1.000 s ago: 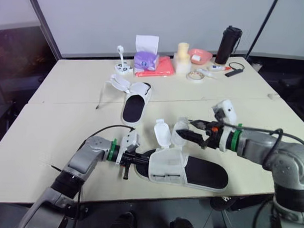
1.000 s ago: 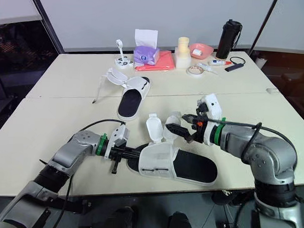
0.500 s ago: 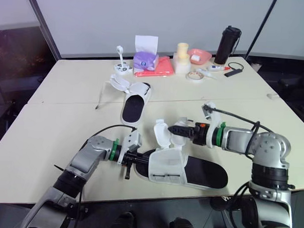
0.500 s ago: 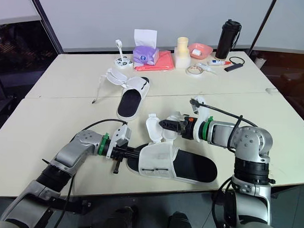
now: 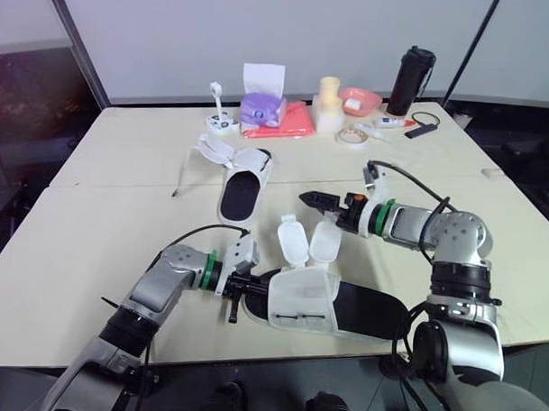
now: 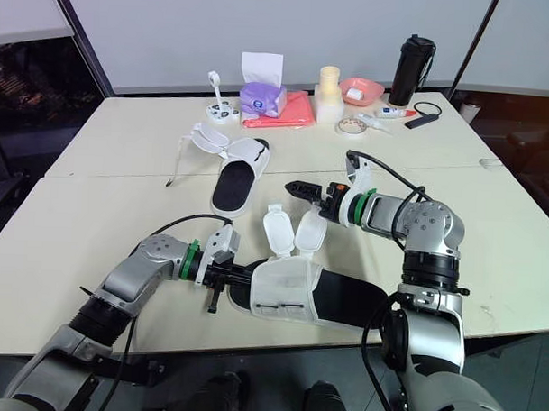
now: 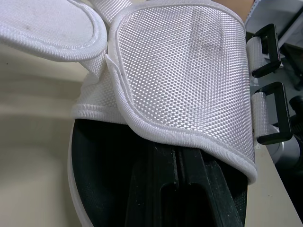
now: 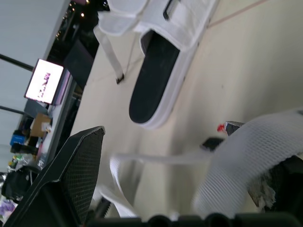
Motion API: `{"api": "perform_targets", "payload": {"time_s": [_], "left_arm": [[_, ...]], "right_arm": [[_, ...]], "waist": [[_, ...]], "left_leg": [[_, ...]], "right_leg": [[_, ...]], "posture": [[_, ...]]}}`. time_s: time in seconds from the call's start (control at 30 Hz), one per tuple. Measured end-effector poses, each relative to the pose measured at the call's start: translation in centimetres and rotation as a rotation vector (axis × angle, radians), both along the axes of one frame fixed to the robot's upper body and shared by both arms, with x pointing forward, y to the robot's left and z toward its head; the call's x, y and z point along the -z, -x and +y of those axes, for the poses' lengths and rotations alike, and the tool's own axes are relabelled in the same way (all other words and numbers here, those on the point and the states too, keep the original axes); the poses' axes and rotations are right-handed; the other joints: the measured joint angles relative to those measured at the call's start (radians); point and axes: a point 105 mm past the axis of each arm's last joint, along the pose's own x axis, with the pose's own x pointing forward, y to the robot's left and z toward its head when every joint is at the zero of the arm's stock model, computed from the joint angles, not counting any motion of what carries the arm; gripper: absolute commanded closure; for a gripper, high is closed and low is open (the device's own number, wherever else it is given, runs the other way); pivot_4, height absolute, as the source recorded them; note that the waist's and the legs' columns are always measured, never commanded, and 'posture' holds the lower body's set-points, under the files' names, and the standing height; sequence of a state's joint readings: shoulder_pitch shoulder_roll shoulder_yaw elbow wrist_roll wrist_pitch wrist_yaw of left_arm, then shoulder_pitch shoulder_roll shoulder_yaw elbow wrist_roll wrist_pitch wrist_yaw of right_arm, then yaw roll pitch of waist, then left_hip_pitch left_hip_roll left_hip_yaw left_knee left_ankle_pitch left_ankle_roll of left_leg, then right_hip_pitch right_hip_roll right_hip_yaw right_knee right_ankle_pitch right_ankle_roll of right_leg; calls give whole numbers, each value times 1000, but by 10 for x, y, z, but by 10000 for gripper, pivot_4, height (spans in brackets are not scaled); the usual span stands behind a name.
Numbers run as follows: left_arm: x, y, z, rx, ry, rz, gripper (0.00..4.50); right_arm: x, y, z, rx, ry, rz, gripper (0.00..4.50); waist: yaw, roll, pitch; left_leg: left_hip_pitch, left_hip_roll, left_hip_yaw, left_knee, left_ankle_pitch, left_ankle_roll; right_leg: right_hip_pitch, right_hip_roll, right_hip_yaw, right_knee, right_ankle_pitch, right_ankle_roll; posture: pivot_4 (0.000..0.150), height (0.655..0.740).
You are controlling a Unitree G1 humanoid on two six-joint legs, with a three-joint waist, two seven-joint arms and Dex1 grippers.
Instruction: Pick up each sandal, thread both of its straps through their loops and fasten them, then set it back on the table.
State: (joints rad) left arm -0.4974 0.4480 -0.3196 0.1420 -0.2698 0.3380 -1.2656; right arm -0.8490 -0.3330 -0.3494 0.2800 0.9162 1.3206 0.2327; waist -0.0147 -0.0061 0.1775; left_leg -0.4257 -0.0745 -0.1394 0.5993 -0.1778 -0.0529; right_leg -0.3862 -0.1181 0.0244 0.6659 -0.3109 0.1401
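Observation:
The near sandal (image 5: 339,302), white mesh upper on a black sole, lies at the table's front edge with its two straps (image 5: 293,241) standing loose. Its black loops (image 7: 271,111) hang empty at the side. My left gripper (image 5: 252,284) reaches into the toe opening, its fingers (image 7: 161,189) pressed together under the upper. My right gripper (image 5: 313,200) hovers open above and behind the straps, one strap (image 8: 246,156) lying across a finger (image 8: 75,175). The second sandal (image 5: 243,191) lies mid-table with its straps spread out.
Along the table's far side stand a tissue box (image 5: 264,101), a red cloth (image 5: 286,123), a cream container (image 5: 329,104), a pink bowl (image 5: 361,100), a tape roll (image 5: 352,136) and a black bottle (image 5: 412,80). A seam (image 5: 122,184) joins the two tables.
My right gripper has drawn back from the near sandal's strap, moving toward the table's middle. The strap stays standing. My left gripper and the sandal have not moved.

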Motion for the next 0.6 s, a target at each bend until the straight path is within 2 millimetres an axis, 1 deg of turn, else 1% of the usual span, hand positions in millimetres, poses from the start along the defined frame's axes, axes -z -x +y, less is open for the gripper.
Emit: {"api": "perform_targets", "payload": {"time_s": [0.23,0.27,0.33,0.37,0.4,0.5,0.53,0.57,0.6], "left_arm": [[0,0,-1,-2,2,-1,45000],[0,0,-1,-2,2,-1,45000],[0,0,-1,-3,3,-3,45000],[0,0,-1,-3,3,-3,45000],[0,0,-1,-3,3,-3,45000],[0,0,-2,-3,3,-4,45000],[0,0,-2,-3,3,-4,45000],[0,0,-2,-3,4,-4,45000],[0,0,-2,-3,4,-4,45000]], "right_arm": [[-18,-5,-4,9,-10,-43,989],[-21,-6,-5,11,-9,-49,3265],[-23,-6,-6,14,-7,-56,9289],[-24,-6,-7,16,-6,-57,13861],[-24,-6,-8,17,-6,-59,19669],[-26,-6,-10,19,-12,-61,34962],[-26,-5,-10,18,-12,-62,40924],[-27,-4,-10,12,-11,-66,44509],[-30,-2,-9,1,-8,-78,44509]], "waist": [[0,0,0],[0,0,0],[0,0,0],[0,0,0],[0,0,0],[0,0,0],[0,0,0],[-1,0,0],[-1,0,0]], "left_leg": [[0,0,0,0,0,0],[0,0,0,0,0,0],[0,0,0,0,0,0],[0,0,0,0,0,0],[0,0,0,0,0,0],[0,0,0,0,0,0],[0,0,0,0,0,0],[0,0,0,0,0,0],[0,0,0,0,0,0]], "right_leg": [[0,0,0,0,0,0],[0,0,0,0,0,0],[0,0,0,0,0,0],[0,0,0,0,0,0],[0,0,0,0,0,0],[0,0,0,0,0,0],[0,0,0,0,0,0],[0,0,0,0,0,0],[-1,0,0,0,0,0]], "posture": [[1500,7344],[1500,7344],[1500,7344],[1500,7344],[1500,7344],[1500,7344],[1500,7344],[1500,7344],[1500,7344]]}}
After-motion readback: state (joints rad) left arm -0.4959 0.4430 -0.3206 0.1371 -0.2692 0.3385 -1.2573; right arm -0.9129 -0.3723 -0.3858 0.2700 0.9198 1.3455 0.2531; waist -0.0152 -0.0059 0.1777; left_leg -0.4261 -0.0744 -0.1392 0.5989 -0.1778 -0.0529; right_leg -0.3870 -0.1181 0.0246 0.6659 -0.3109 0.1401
